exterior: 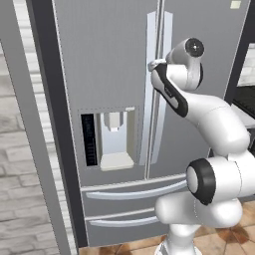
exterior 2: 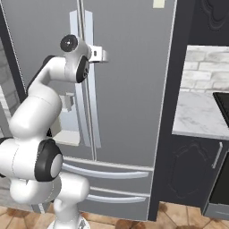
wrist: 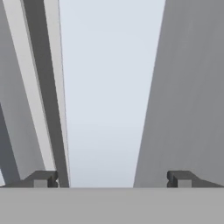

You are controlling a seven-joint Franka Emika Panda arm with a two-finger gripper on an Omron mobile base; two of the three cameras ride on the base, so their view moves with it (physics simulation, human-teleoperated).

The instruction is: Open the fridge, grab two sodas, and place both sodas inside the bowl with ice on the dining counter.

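The fridge (exterior: 114,74) stands shut, both upper doors closed, so the first step of the task is not yet done. The gripper (wrist: 112,179) is right up at the pair of long door handles near the centre seam, its jaws spread wide and holding nothing. In the hand view, the right door's pale handle (wrist: 105,100) runs between the two fingertips (wrist: 41,178), with the dark seam and the other handle (wrist: 28,87) just beside the left tip.

The main risk, as I judge it, is closing on the wrong thing. The left tip sits so near the seam that a small sideways drift could catch the neighbouring handle as well, or jam a finger into the gap between the two handles. Whether the tips reach past the handle far enough cannot be told; a shallow bite would likely slip off the curved, smooth bar once the arm pulls.

A second hazard is the pull itself: the door swings on a hinge at the fridge's outer right edge, so a straight pull away from the fridge would twist the grip loose. The arm's elbow (exterior: 219,129) is also folded close to the fridge front, and the door may swing into it.
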